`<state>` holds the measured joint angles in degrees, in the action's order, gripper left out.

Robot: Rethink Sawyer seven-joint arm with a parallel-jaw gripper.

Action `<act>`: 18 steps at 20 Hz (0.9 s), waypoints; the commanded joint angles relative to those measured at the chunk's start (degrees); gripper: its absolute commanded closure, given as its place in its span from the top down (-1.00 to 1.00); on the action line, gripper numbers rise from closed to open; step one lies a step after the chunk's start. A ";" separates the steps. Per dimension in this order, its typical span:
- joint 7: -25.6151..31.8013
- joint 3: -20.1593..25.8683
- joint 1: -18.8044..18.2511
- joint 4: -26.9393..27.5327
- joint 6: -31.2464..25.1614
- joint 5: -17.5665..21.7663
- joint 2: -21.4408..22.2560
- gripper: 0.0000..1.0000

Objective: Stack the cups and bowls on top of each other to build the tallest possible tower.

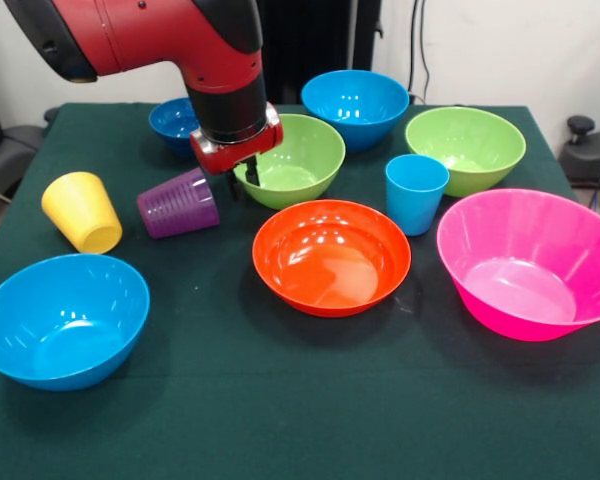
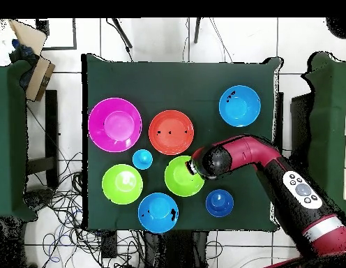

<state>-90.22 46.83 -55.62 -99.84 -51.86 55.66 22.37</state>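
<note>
Nothing is stacked yet, as far as I can see; every piece sits alone on the green bench (image 1: pixel 280 400), so I judge the whole tower is still to build.

Going down in size: the pink bowl (image 1: pixel 528 262) sits at the front view's right edge, upright and empty. The near blue bowl (image 1: pixel 62 318) is at the left front corner, the far blue bowl (image 1: pixel 355 106) at the back. The orange bowl (image 1: pixel 331 256) is in the middle. One green bowl (image 1: pixel 466 148) stands back right; the other green bowl (image 1: pixel 295 160) is just beside the arm. The dark blue bowl (image 1: pixel 173 123) is small, half hidden behind the arm.

Then the cups. The blue cup (image 1: pixel 416 193) stands upright between the orange bowl and the right green bowl. The yellow cup (image 1: pixel 82 211) and the purple cup (image 1: pixel 178 204) both lie tipped on their sides at the left, near each other but apart.

My pincer (image 1: pixel 244 183) hangs low with one finger inside the nearer green bowl's rim and one outside. I cannot tell whether it is spread or pressed together on the rim.

I'd say a wide bowl makes the base, and the tipped cups need righting.
</note>
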 commanded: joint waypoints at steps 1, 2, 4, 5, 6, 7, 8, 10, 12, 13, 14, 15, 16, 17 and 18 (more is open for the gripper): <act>8.06 -3.92 2.94 4.36 3.06 4.45 -0.17 -1.00; 8.13 -3.73 2.87 4.26 2.86 4.11 0.10 -1.00; 8.59 -3.09 2.91 4.13 1.59 2.81 1.07 -1.00; 9.06 -2.76 2.90 4.10 0.91 2.17 1.49 -1.00; 9.20 -2.71 2.86 4.03 0.76 2.05 1.63 -1.00; 9.23 -2.74 2.97 3.95 0.72 2.13 1.84 -1.00; 9.25 -2.74 3.00 3.87 0.69 2.13 2.06 -1.00; 9.01 -2.70 3.27 3.79 0.13 1.62 2.78 -1.00; 8.53 -2.51 3.43 3.61 -0.93 0.57 3.88 -1.00; 8.60 -2.31 3.57 3.51 -1.68 -0.04 4.64 -1.00; 8.71 -2.22 3.71 3.52 -2.16 -0.45 5.09 -1.00; 8.82 -2.12 3.84 3.52 -2.64 -0.85 5.54 -1.00; 8.88 -2.15 3.86 3.43 -2.74 -1.06 5.77 -1.00; 8.85 -2.21 3.96 3.38 -3.01 -1.45 6.13 -1.00; 8.90 -2.29 4.08 3.40 -3.11 -1.70 6.28 -1.00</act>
<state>-90.22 46.81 -54.64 -99.85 -51.81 53.47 25.98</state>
